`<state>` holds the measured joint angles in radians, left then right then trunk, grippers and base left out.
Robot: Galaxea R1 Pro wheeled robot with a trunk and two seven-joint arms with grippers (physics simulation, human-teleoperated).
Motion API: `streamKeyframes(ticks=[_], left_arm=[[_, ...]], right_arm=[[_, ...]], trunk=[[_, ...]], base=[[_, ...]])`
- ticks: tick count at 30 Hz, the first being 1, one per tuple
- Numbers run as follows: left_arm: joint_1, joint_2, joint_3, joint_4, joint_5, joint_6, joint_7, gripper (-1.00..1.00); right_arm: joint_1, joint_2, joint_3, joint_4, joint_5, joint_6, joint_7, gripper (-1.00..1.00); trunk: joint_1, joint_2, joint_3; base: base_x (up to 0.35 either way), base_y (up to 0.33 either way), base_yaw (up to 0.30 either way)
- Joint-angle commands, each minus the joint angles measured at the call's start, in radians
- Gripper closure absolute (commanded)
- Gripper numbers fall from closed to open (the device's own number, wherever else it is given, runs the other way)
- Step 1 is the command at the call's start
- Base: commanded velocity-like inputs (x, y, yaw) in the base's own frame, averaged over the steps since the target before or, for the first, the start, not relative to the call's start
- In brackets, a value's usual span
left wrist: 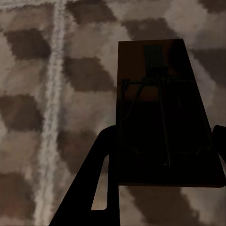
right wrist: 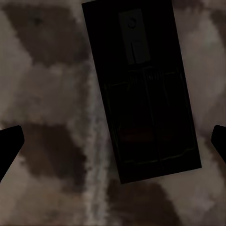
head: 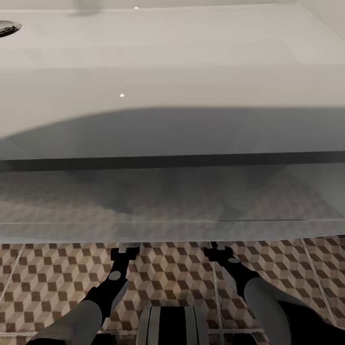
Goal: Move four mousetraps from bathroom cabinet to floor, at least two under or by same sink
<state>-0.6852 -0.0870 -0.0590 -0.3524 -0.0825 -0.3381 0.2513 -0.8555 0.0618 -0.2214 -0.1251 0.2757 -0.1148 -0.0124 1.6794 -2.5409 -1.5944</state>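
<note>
Tiled floor (head: 57, 282) under sink (head: 172, 72): left gripper (left wrist: 162, 155) grips its mousetrap (left wrist: 160, 113), right gripper (right wrist: 113, 141) spread above another mousetrap (right wrist: 141, 89); I'd release left next

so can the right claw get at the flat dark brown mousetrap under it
Probably yes: the right claw is open, its fingertips on either side of the flat dark brown mousetrap on the cube-patterned tile floor, nothing between.

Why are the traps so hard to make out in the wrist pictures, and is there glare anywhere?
Left wrist view: the mousetrap sits in deep shadow, its wire barely legible; floor tiles look blurred. Right wrist view: the second mousetrap is darker still, nearly black. Head view: the sink shows small bright glints and a broad grey shadow.
</note>
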Motion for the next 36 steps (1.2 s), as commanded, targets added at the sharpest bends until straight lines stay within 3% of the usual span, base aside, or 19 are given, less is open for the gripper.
streamKeyframes(ticks=[1, 13, 36], left_arm=[[-0.001, 0.0, -0.005, 0.001, -0.01, -0.001, 0.013, 1.0], [-0.001, 0.001, -0.005, 0.004, -0.008, -0.034, 0.013, 1.0], [-0.005, 0.001, -0.005, 0.036, -0.007, -0.02, 0.013, 1.0]], right_arm=[[0.0, 0.001, -0.009, 0.001, 0.01, -0.004, -0.001, -1.0], [0.0, 0.005, -0.01, -0.003, 0.01, -0.005, -0.009, -1.0], [0.0, 0.001, -0.01, -0.004, 0.005, -0.005, -0.011, -1.0]], trunk=[[0.0, 0.0, 0.0], [0.0, 0.0, 0.0], [0.0, 0.0, 0.0]], base=[[0.0, 0.0, 0.0], [0.0, 0.0, 0.0], [0.0, 0.0, 0.0]])
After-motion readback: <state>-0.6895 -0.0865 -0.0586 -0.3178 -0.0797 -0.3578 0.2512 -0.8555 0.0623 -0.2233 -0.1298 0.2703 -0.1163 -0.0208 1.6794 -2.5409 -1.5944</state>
